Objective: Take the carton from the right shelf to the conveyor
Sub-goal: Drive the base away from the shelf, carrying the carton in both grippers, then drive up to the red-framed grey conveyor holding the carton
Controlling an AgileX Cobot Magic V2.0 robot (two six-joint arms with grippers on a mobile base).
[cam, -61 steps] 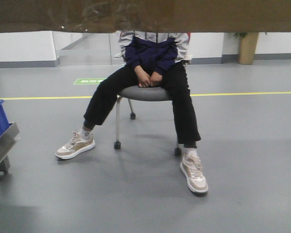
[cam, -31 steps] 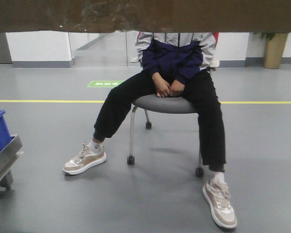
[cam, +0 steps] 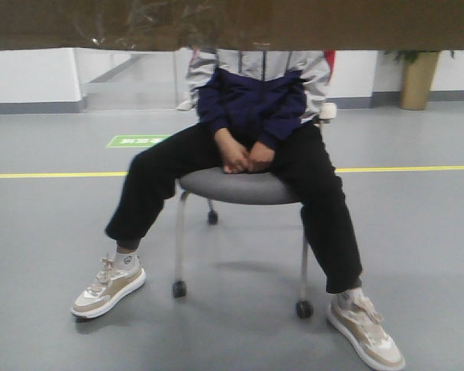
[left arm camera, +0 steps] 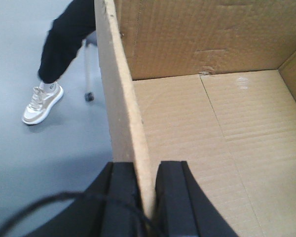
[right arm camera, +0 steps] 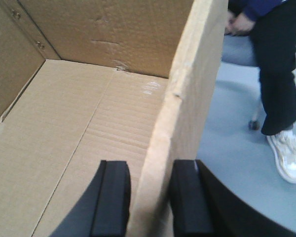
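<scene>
Left pincer (left arm camera: 145,173) clamps the left wall of the carton (left arm camera: 212,138); right pincer (right arm camera: 150,173) clamps its right wall.

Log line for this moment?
left gripper: shut on carton wall | right gripper: shut on opposite wall | carton: empty | person seated ahead

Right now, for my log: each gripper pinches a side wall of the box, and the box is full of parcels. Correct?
No. The box is empty: both wrist views show its bare cardboard floor. The left gripper and right gripper do each pinch a side wall.
</scene>
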